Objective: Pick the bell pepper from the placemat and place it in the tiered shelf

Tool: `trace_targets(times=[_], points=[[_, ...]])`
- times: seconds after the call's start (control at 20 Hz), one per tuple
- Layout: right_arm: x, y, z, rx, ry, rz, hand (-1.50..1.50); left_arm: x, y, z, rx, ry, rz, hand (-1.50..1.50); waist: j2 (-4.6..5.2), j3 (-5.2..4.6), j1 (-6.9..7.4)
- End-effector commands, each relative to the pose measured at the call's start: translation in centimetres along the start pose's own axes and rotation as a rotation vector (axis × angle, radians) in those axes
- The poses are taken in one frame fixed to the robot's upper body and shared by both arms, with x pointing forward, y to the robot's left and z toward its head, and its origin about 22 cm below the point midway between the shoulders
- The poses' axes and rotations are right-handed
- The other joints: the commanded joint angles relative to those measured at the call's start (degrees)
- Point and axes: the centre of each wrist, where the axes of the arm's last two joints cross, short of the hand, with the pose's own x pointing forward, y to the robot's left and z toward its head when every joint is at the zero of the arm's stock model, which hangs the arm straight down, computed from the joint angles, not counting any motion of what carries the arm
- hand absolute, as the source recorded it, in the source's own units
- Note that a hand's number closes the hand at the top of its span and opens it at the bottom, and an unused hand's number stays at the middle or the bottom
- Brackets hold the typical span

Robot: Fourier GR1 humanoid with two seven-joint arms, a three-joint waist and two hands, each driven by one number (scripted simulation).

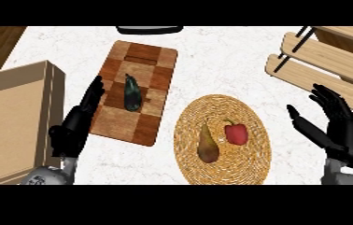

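A red bell pepper [236, 133] lies on a round woven placemat [222, 172] in the lower middle of the counter, beside a brownish pear [207, 144]. The wooden tiered shelf [312, 60] stands at the upper right. My right hand [333, 126] is open at the right edge, fingers up, well to the right of the pepper and below the shelf. My left hand [77, 123] is open at the left, its fingers lying along the edge of a checkered cutting board [148, 70]. Neither hand touches the pepper.
A dark eggplant [131, 94] lies on the cutting board. A cardboard box [26, 112] stands at the left edge. A dark object [150, 30] sits at the counter's far edge. The wooden floor shows at the top left corner.
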Motion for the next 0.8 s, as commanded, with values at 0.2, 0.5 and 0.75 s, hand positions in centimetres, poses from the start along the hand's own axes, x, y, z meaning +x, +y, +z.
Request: trace_targets(times=[0.2,0.5,0.75], points=[[-5.2,-0.5,3.6,-0.229,-0.213,-0.167,-1.50,-1.3,-0.5,-1.0,-0.048,0.003,-0.001,0.00,-0.34,-0.04,1.43],[-2.6,-2.2,4.0,0.142,-0.128,0.021,-1.50,-1.3,-1.8,-1.9,-0.035,-0.004,-0.004,0.00,-0.54,-0.24,1.29],[3.0,-2.2,3.7,0.210,-0.131,0.151,-1.50,0.1,-0.6,-3.8,-0.050,0.009,-0.012,0.00,-0.56,-0.25,1.03]])
